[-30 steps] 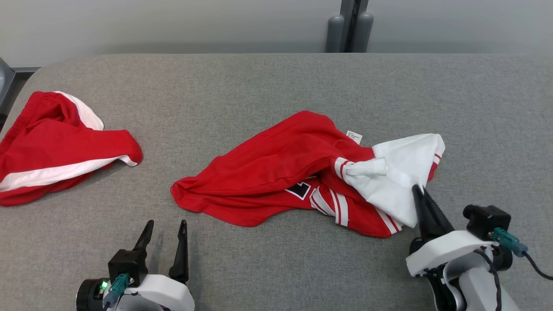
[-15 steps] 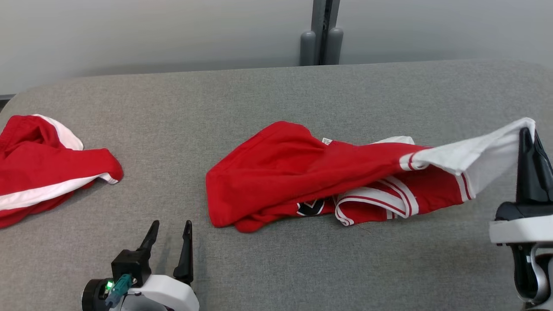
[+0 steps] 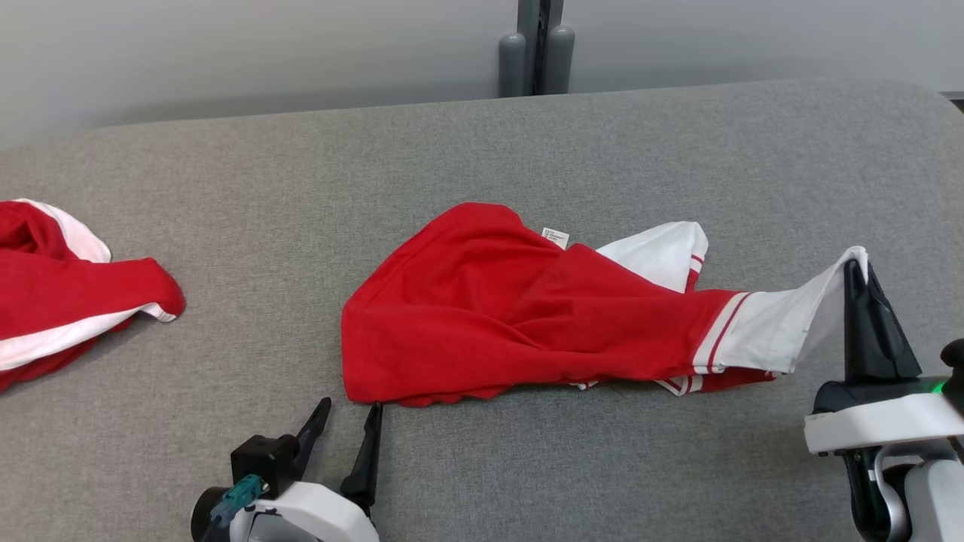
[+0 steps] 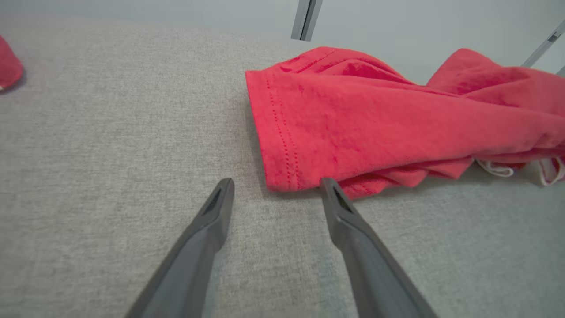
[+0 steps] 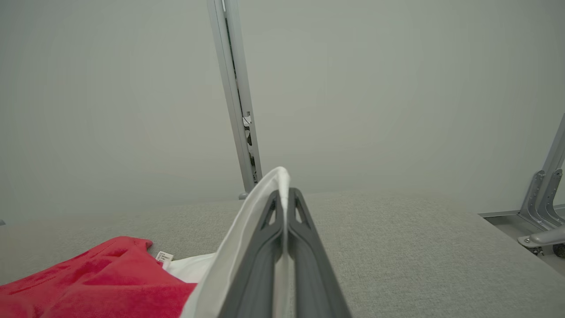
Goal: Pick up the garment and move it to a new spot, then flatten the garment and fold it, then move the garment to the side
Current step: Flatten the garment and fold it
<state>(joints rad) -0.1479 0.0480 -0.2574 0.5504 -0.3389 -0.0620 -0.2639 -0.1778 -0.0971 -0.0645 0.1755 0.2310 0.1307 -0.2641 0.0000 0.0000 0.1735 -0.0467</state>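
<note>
1. A pale grey wall (image 3: 226,45) with a grey upright post (image 3: 535,45) stands behind a wide worktop (image 3: 482,150) covered in grey fabric, with a rounded far right corner.
2. The right claw (image 3: 858,263) is clenched on the garment. Its two dark fingers are pressed together around the end of a white sleeve (image 3: 783,331). In the right wrist view the white cloth wraps over the left side of the claw (image 5: 284,192) and rises above the fingertips.
3. From this claw the sleeve is held up above the worktop and stretches to the left, past red and white stripes, into the red body of the garment (image 3: 512,316).
4. The garment lies in the middle of the worktop, wrinkled and partly doubled over itself. A small white label (image 3: 556,238) shows at its far edge, and a second white sleeve (image 3: 663,252) lies flat behind the red part.
5. The left claw (image 3: 350,405) is released, fingers spread, and grasps nothing. It is low over the worktop, just beside the near left corner of the garment.
6. In the left wrist view the stitched hem (image 4: 282,137) is right in front of this claw (image 4: 277,181). The right fingertip (image 4: 329,185) reaches the edge of the cloth; I cannot tell if it touches.
7. Another red and white garment (image 3: 68,301) lies crumpled well apart at the left edge.
8. A metal bracket (image 5: 543,198) stands beyond the right end of the worktop.
</note>
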